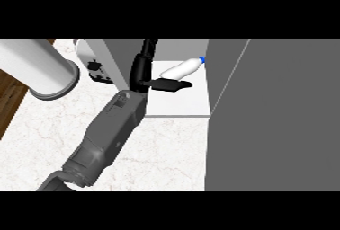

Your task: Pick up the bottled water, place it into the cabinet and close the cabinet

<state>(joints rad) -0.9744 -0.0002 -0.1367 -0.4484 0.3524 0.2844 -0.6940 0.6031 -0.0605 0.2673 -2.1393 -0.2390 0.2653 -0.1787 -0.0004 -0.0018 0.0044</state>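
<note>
Now the bottled water lies on its side on the white floor of the cabinet, its blue cap turned toward the back right corner. My left hand is just beside its base. My fingers are straight and point along the cabinet's left wall, and my thumb sticks out to the right under the bottle's lower end. The fingers are close together and curl round nothing, and I cannot tell whether the thumb touches the bottle. My grey forearm slants across the marbled table and covers part of the cabinet's opening. A tall grey panel stands at the right of the opening. Left of the cabinet wall sits a white appliance with dark knobs. Further left is a big pale cylinder, with wooden floor past the table's edge.
</note>
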